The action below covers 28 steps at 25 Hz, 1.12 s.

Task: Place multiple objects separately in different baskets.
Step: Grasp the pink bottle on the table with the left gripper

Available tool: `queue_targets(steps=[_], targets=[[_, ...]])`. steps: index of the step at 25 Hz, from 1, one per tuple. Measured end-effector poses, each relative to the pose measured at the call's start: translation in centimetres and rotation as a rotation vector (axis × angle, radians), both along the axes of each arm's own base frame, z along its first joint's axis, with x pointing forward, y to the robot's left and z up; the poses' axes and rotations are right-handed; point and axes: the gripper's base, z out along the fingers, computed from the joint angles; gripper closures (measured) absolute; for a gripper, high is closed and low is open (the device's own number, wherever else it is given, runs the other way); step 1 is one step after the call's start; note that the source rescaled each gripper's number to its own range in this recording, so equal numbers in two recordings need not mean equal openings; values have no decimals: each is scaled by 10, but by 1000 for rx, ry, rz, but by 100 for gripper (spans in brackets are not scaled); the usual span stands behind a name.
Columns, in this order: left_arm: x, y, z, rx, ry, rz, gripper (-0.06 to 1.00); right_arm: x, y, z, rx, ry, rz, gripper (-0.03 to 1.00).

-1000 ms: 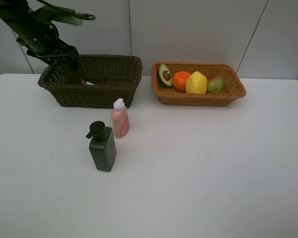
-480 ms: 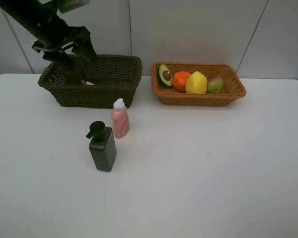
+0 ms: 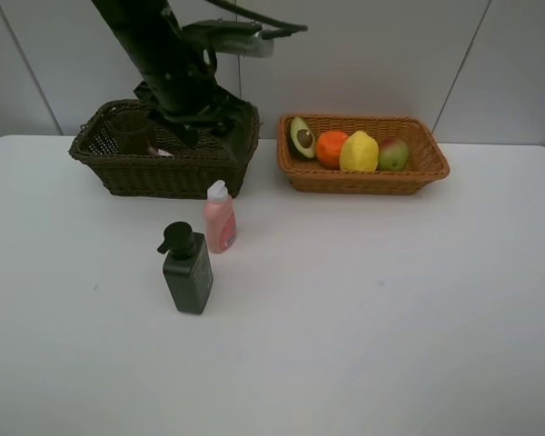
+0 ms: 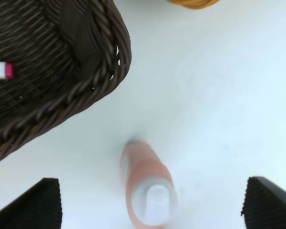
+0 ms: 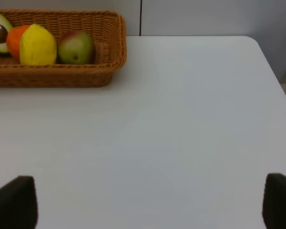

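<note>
Four fruits sit in a row in the light orange-tan basket (image 3: 363,184). The halved avocado (image 3: 302,137) leans at the left end with its pit showing. Next come the orange (image 3: 331,148), the yellow lemon (image 3: 360,152) and the red-green mango (image 3: 393,153).

To the left of it on the white tabletop (image 3: 391,318) stands the dark brown-green basket (image 3: 118,173). It holds the translucent pinkish cup (image 3: 133,134) near its left end and the white pink-tipped marker (image 4: 2,70) lying on its floor.

Just in front of that basket's right corner, the small pink bottle (image 3: 220,218) stands upright. The dark green pump bottle (image 3: 187,270) stands nearer the front and slightly left, close to the pink bottle but apart from it.

The left arm (image 3: 168,64) reaches over the right half of the dark basket. Its wrist view looks down on the pink bottle's white cap, and the left jaws are spread wide and empty. The right jaws are also wide apart, holding nothing, above bare tabletop and well apart from the light basket.
</note>
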Motion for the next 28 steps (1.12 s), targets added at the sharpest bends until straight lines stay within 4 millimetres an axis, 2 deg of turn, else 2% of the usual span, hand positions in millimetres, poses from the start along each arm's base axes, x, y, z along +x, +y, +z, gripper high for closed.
queue_targets(steps=[5,11,28], targets=[[-9,-13,-1,86,-36,37,-5,0,0,0,0,0,0,-3],[-11,-17,-3,89,-28,63,-5,0,0,0,0,0,0,-3],[-2,-23,-78,198,135,78,-5,0,0,0,0,0,0,-3]])
